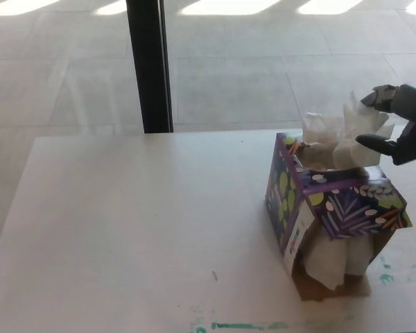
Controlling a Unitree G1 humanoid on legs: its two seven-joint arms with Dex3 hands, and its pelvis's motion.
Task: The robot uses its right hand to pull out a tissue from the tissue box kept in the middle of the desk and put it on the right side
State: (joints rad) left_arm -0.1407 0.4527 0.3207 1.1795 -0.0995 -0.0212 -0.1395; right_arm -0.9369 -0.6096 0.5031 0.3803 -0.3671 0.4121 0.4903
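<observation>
Above the tissue box (333,208) on your tabletop (139,229), the right hand (396,123) is hovering, fingers (376,97) spread around the tissue (347,135), gripping nothing.
</observation>
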